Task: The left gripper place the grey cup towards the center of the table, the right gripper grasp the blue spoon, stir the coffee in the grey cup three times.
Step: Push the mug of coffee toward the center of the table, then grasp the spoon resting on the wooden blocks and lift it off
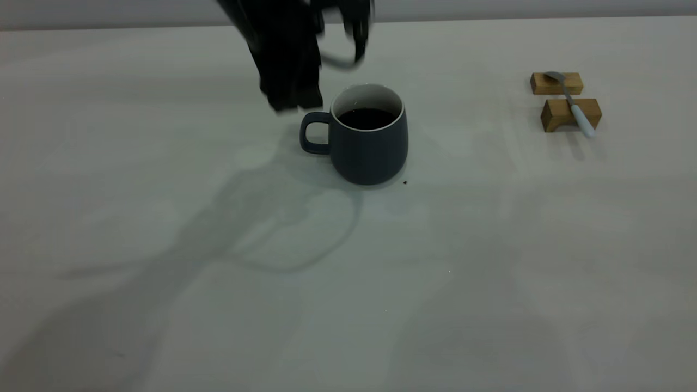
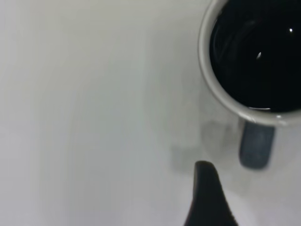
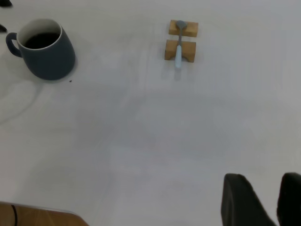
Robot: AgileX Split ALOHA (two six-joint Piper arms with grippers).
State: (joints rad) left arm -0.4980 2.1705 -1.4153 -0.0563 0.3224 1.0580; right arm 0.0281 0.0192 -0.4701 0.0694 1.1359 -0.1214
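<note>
The grey cup (image 1: 370, 147) stands upright near the middle of the table (image 1: 218, 305), its handle (image 1: 315, 133) pointing left and dark coffee (image 1: 366, 117) inside. My left gripper (image 1: 291, 103) hovers just above and left of the handle, open and clear of it. In the left wrist view one finger (image 2: 207, 197) shows beside the handle (image 2: 256, 146), below the cup's rim (image 2: 207, 70). The blue spoon (image 1: 577, 111) lies across two wooden blocks at the far right. My right gripper (image 3: 268, 188) is open and holds nothing, well away from the spoon (image 3: 178, 56) and the cup (image 3: 47, 56).
Two tan wooden blocks (image 1: 556, 83) (image 1: 561, 114) carry the spoon. A tiny dark speck (image 1: 405, 182) lies beside the cup's base. The table's wooden edge (image 3: 37, 214) shows in a corner of the right wrist view.
</note>
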